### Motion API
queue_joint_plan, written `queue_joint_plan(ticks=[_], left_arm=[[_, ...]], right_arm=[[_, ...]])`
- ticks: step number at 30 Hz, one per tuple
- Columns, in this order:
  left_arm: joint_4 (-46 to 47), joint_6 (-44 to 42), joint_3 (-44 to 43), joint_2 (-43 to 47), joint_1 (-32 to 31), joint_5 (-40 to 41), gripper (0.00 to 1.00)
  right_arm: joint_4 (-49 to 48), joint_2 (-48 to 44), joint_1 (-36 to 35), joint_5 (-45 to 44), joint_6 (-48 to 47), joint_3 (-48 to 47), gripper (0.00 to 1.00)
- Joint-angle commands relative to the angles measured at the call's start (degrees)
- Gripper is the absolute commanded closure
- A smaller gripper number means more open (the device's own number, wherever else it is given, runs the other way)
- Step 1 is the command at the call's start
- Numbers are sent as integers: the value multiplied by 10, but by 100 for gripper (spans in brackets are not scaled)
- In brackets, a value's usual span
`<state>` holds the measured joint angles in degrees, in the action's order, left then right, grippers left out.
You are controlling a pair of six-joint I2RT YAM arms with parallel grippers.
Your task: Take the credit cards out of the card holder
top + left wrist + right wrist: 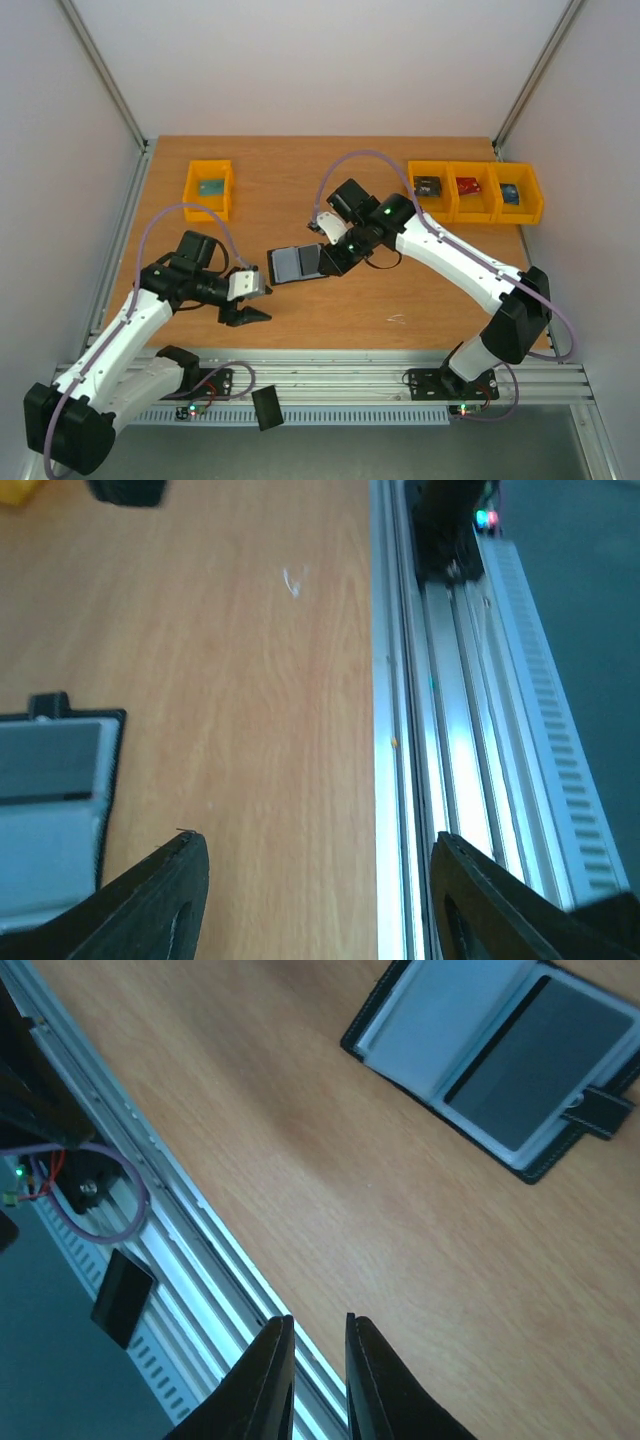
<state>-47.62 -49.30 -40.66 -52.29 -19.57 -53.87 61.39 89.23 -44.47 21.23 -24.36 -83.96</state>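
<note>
Two wrist views settle what the overhead one blurs. The right wrist camera shows the small black folding card holder (500,1055) lying open and flat on the wooden table (400,1260), pale blue-grey pockets up, black tab at one edge. A dark panel fills one pocket; whether it is a card or lining I cannot tell. The right gripper (318,1322) hangs with a narrow gap between its jaws, nothing in it. The left gripper (318,845) stands wide and empty near the holder, which its view cuts off. Only overhead do four yellow plastic bins (228,190) show: a red card (467,185) and a dark card (428,186) lie in neighbouring right-hand bins, markings too small to read.
</note>
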Motion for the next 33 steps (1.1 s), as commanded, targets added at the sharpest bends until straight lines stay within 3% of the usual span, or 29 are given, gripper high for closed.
queue_joint_plan(ticks=[1, 5, 9, 14, 19, 23, 24, 25, 26, 28, 30, 33], left_arm=[[-154, -224, 9, 8, 1, 52, 38], [-222, -370, 29, 31, -9, 97, 39], [-250, -429, 47, 74, -37, 97, 39], [-217, -446, 86, 97, -113, 142, 38], [-168, -404, 91, 50, -220, 189, 35], [-156, -353, 75, 2, -351, 209, 29], [-162, -347, 75, -5, -389, 220, 24], [-171, -347, 77, -9, -423, 228, 7], [-174, -346, 83, -7, -456, 237, 1], [-144, -331, 106, 7, -502, 265, 1], [-51, -294, 138, 11, -538, 316, 1], [24, -259, 130, -18, -565, 363, 1]], right_arm=[[-68, 8, -10, 58, 105, 40, 86], [-112, 23, -33, 73, 144, 81, 85], [-164, 32, -79, 84, 179, 119, 83], [-283, 43, -125, 122, 268, 201, 80], [-361, -2, -129, 80, 361, 286, 79], [-305, -73, -140, 9, 391, 319, 71], [-280, -88, -147, -11, 392, 322, 69], [-257, -102, -157, -31, 395, 324, 68], [-240, -119, -168, -51, 402, 325, 66], [-224, -140, -192, -87, 420, 330, 65], [-231, -153, -216, -108, 439, 337, 64], [-242, -146, -238, -130, 453, 333, 64]])
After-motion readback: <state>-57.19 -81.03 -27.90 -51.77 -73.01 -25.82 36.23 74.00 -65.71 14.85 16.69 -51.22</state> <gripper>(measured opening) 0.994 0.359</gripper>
